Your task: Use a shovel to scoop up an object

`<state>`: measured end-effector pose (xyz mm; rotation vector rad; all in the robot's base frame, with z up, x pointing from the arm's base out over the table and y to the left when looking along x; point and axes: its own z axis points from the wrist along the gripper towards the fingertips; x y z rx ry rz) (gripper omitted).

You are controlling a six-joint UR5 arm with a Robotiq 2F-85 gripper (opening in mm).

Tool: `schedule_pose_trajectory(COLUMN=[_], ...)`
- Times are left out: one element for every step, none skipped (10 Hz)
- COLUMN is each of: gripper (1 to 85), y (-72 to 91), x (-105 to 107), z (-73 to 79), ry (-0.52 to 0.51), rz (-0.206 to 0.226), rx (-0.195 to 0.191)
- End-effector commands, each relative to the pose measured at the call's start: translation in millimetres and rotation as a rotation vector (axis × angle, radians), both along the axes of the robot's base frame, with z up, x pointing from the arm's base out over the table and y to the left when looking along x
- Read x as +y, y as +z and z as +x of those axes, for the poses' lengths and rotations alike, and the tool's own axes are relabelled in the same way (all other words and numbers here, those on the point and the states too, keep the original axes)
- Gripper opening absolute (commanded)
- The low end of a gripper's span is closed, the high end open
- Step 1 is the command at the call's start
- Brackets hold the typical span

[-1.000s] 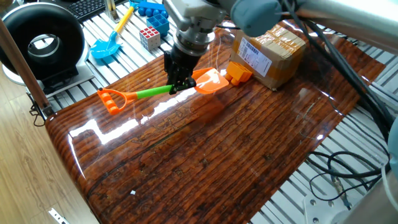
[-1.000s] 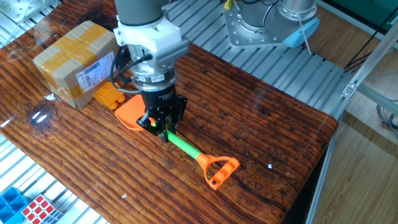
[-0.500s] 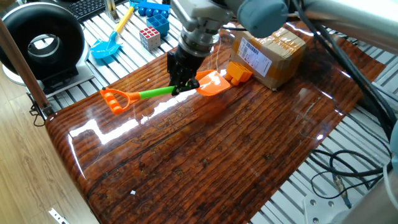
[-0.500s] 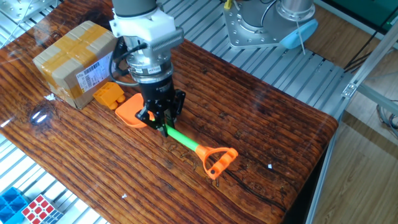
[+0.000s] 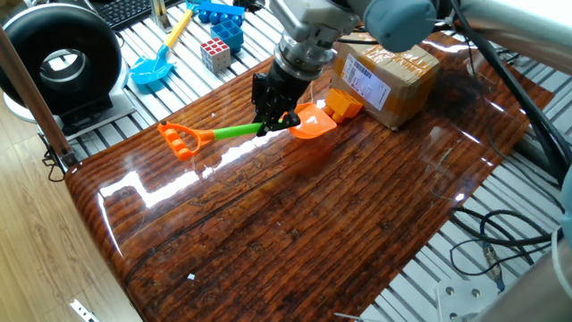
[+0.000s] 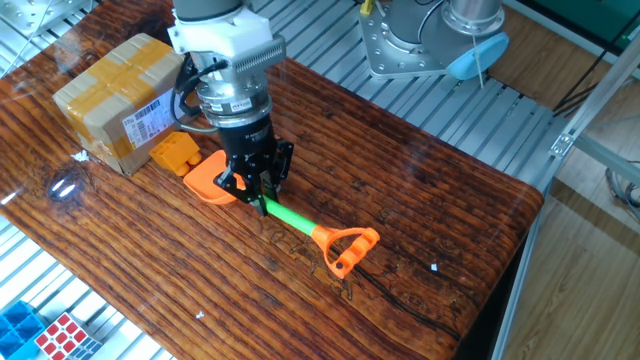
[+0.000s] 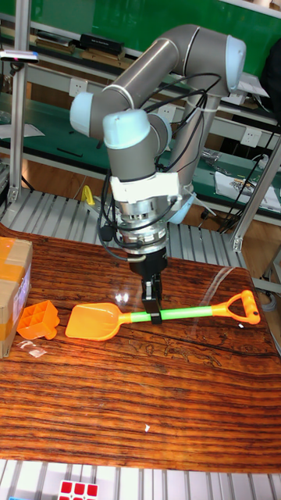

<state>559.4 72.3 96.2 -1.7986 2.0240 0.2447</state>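
Note:
The shovel lies low over the wooden table, orange blade toward the cardboard box, orange loop end pointing away. My gripper is shut on the green shaft just behind the blade, seen also in the other fixed view as gripper on shovel. The object, a small orange brick, sits against the box, just ahead of the blade tip. In the tall view the gripper pinches the shovel, and the blade ends a small gap short of the brick.
A brown cardboard box stands right behind the brick. A blue toy shovel, a puzzle cube and blue blocks lie on the metal rails beyond the table. A black round device stands at the far left.
My gripper has carried the shovel above the table toward the brick and box. The blade tip now sits a little closer to the brick, and the loop end has followed.

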Motion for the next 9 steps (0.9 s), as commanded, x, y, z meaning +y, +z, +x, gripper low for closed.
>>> schedule_pose_trajectory(gripper=[1.0, 1.0, 1.0, 1.0, 1.0, 1.0, 1.0, 1.0, 1.0], y=[8.0, 9.7, 10.5, 10.6, 11.1, 11.4, 11.9, 11.0, 9.2], x=[-1.4, -2.5, -4.7, -7.1, -8.2, -8.6, -7.9, -7.6, -6.8], z=[-0.4, -0.8, -0.7, -1.0, -1.4, -1.9, -3.3, -3.5, -3.3], ry=[0.006, 0.008, 0.014, 0.017, 0.02, 0.025, 0.024, 0.023, 0.024], rz=[0.041, 0.046, 0.05, 0.052, 0.061, 0.069, 0.08, 0.088, 0.098], rx=[-0.007, -0.009, -0.011, -0.011, -0.011, -0.012, -0.011, -0.013, -0.014])
